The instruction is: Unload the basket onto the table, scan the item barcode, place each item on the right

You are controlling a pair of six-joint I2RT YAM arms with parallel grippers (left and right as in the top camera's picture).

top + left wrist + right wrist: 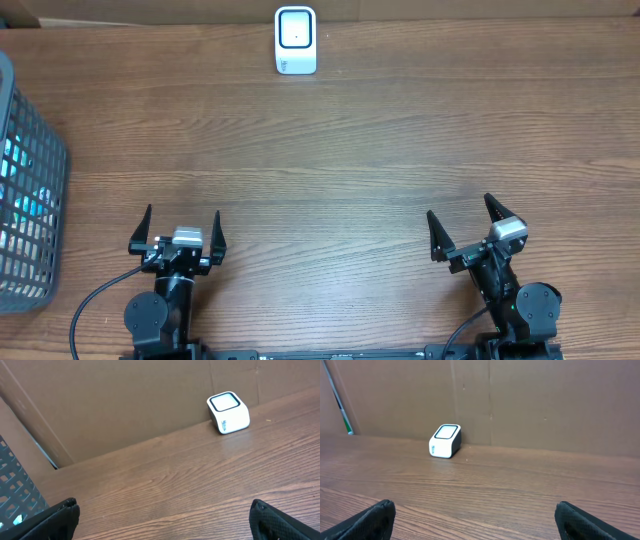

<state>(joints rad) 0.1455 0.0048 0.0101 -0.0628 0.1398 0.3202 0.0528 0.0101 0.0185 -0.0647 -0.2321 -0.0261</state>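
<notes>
At the far edge of the worktop a white scanner is set. Near the front edge the left tool and right tool are held spread, empty. A blue thing is glimpsed inside the basket at the left edge.

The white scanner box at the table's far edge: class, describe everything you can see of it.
The scanner is a small white, seemingly plastic box with rounded corners. Its top face holds a dark-framed pale window; blue lettering marks one side. It stands on the wooden table near the cardboard wall, nothing else touching it.
</notes>
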